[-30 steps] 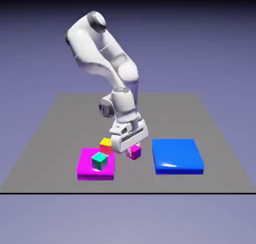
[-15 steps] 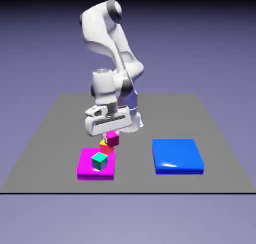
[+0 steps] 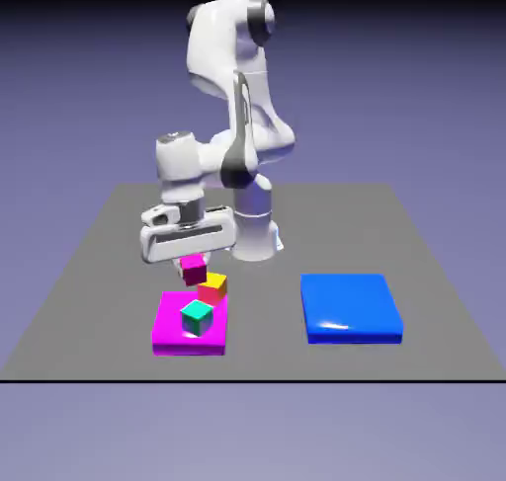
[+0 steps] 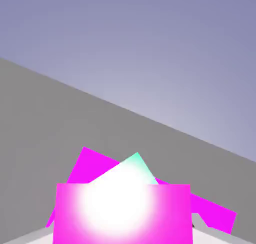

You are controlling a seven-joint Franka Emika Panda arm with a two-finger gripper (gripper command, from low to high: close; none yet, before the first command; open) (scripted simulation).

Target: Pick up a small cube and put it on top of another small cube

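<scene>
The small magenta-pink cube point(image 3: 194, 271) is hanging in the air above the desk point(image 3: 272, 356), its sides showing plain and flat. It is sitting between the closed fingers point(image 4: 212, 239), leaning a little in the exterior view. There it is appearing just to the left of the orange-and-yellow cube point(image 3: 211, 288) (whether they are touching, I can't tell). In the hand view, white glare is washing over its face.
</scene>
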